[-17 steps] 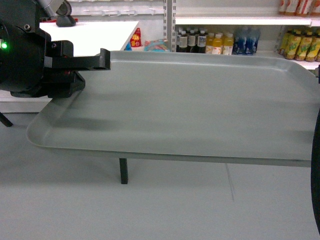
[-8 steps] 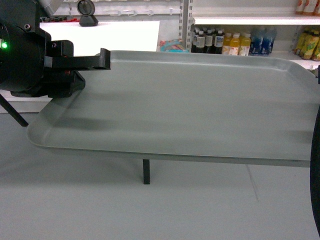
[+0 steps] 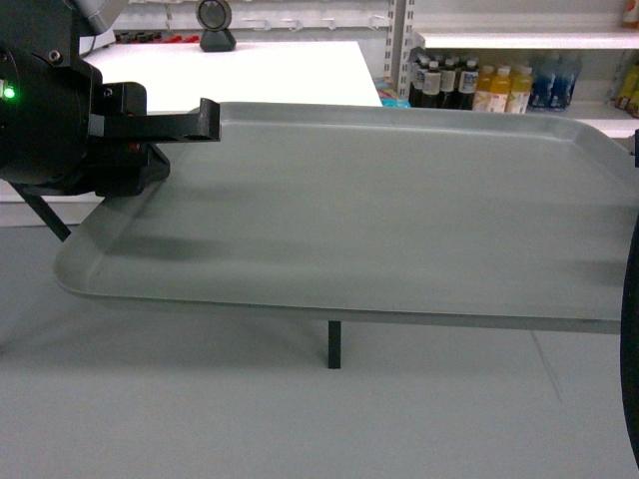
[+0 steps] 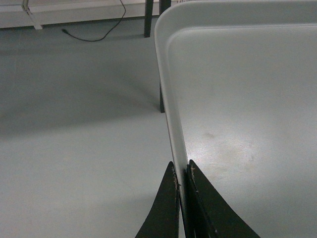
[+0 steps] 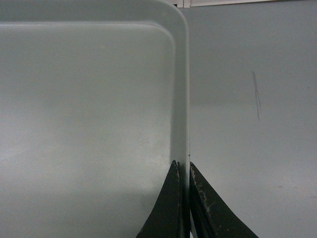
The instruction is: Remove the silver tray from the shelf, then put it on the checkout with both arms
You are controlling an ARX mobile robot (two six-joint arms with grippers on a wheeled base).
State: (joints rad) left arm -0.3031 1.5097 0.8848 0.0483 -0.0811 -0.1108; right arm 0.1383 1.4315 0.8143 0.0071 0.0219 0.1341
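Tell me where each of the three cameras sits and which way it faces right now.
Head: on the robot, facing forward over the silver tray to the checkout; left gripper shows.
Left wrist: looks along the tray's left rim; fingers clamp it.
Right wrist: along the right rim; right gripper clamps it.
Shared: the tray.

No text, brand, number or sign can be read in any view. The bottles (image 3: 469,85) on the far store shelves, well beyond the tray, carry labels, but these are too small and blurred to make out. Neither wrist view shows any marking.
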